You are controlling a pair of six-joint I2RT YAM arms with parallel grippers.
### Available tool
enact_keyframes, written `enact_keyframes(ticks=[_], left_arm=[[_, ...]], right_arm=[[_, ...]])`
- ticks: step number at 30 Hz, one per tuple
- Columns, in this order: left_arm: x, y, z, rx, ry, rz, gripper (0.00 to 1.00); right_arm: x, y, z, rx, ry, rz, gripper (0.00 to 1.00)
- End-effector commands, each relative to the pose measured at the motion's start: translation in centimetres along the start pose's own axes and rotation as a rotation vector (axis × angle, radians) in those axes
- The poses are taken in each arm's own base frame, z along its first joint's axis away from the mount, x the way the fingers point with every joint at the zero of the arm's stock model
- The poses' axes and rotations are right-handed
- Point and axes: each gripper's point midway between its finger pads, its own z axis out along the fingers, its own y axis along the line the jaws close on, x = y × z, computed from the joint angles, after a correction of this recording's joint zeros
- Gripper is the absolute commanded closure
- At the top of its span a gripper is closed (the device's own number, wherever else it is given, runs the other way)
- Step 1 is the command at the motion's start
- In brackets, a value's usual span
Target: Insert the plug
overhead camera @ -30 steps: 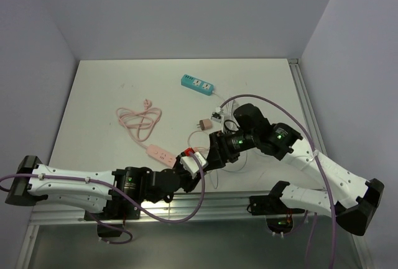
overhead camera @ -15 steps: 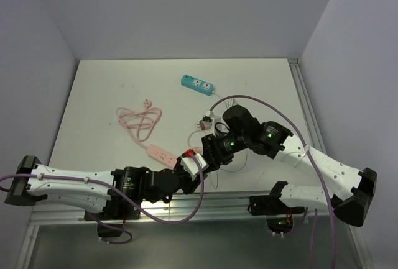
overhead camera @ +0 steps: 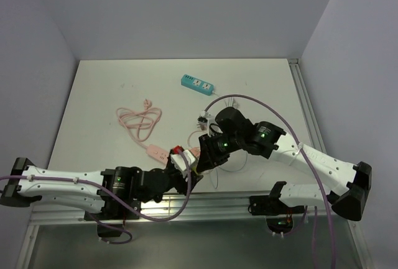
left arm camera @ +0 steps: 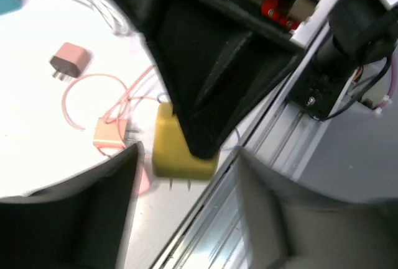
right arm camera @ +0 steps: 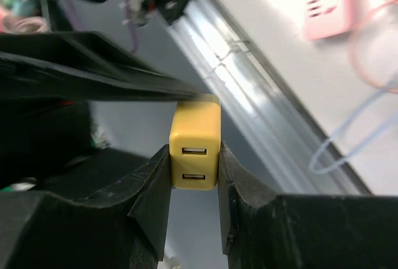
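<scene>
The plug (right arm camera: 194,151) is a yellow block with two USB ports on its near face. My right gripper (right arm camera: 194,157) is shut on it, one finger pressed against each side. In the left wrist view the same plug (left arm camera: 177,148) hangs prongs-down high above the table's near edge, with a black right finger over its top. My left gripper (left arm camera: 186,157) is open, its fingers (left arm camera: 93,207) standing wide of the plug on either side without touching it. From above, the two grippers meet near the table's front edge (overhead camera: 194,160).
A pink power strip (overhead camera: 160,153) lies just left of the grippers, its pink cable (overhead camera: 138,120) coiled behind it. A teal power strip (overhead camera: 198,84) sits farther back. Small pink adapters (left arm camera: 69,59) and white cables lie nearby. The metal table rail (left arm camera: 261,157) runs below.
My right gripper has moved left toward the left gripper and shut on the yellow plug. The left gripper has opened off it, and the left arm has drawn back slightly.
</scene>
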Motion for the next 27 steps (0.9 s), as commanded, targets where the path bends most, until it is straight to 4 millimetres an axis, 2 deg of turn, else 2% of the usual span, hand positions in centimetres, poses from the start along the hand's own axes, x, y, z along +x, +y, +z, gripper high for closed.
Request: enact_keyframes(ticks=[1,8,11,12,15,16,18,19,20,22,23,24,25,27], left_arm=[[-2.5,1.3,-1.8,-0.035,-0.103,-0.159,0.23],[-2.8,5.9,-5.2,-0.121,-0.203,-0.402,0.10],[-3.0,8.2,-6.3,-0.193,-0.234,-0.533,0.05],[-2.3,9.2,-6.6,-0.247,-0.216,-0.545,0.05],[-2.5,11.3,-7.2,-0.348,-0.220,-0.669,0.13],[-1.7,11.8,-7.3,-0.387,-0.187,-0.684,0.17],[-1.4,13.3,-6.8,-0.472,-0.139,-0.689,0.19],[-1.0,13.0,-6.1,-0.444,-0.079,-0.664,0.19],[-0.6,15.2,-5.3,-0.527,-0.049,-0.666,0.20],[-0.1,16.4,-4.4,-0.526,0.010,-0.659,0.23],[-0.3,19.0,-4.2,-0.593,-0.002,-0.687,0.23],[-0.4,19.7,-4.0,-0.595,-0.002,-0.697,0.24],[-0.4,20.6,-3.9,-0.606,-0.004,-0.704,0.23],[-0.2,22.9,-3.7,-0.634,-0.005,-0.762,0.23]], right_arm=[[-2.6,-2.0,-0.3,0.147,-0.100,-0.049,1.00],[-6.2,-5.9,-0.5,0.380,-0.230,-0.111,1.00],[-6.7,-6.5,0.5,0.393,-0.227,-0.113,1.00],[-6.9,-6.3,0.9,0.382,-0.222,-0.120,1.00],[-7.1,-6.5,2.7,0.365,-0.190,-0.144,1.00],[-7.1,-6.8,3.4,0.371,-0.173,-0.164,1.00],[-7.4,-7.0,4.1,0.392,-0.173,-0.199,1.00],[-7.3,-7.5,4.7,0.412,-0.158,-0.211,1.00],[-7.3,-7.4,5.0,0.423,-0.151,-0.244,1.00],[-7.6,-7.7,5.5,0.459,-0.137,-0.281,1.00],[-7.6,-7.5,5.8,0.461,-0.127,-0.290,1.00],[-7.5,-7.1,5.9,0.462,-0.113,-0.303,1.00],[-7.4,-7.7,6.4,0.497,-0.096,-0.310,1.00],[-7.2,-7.6,6.7,0.521,-0.069,-0.327,1.00]])
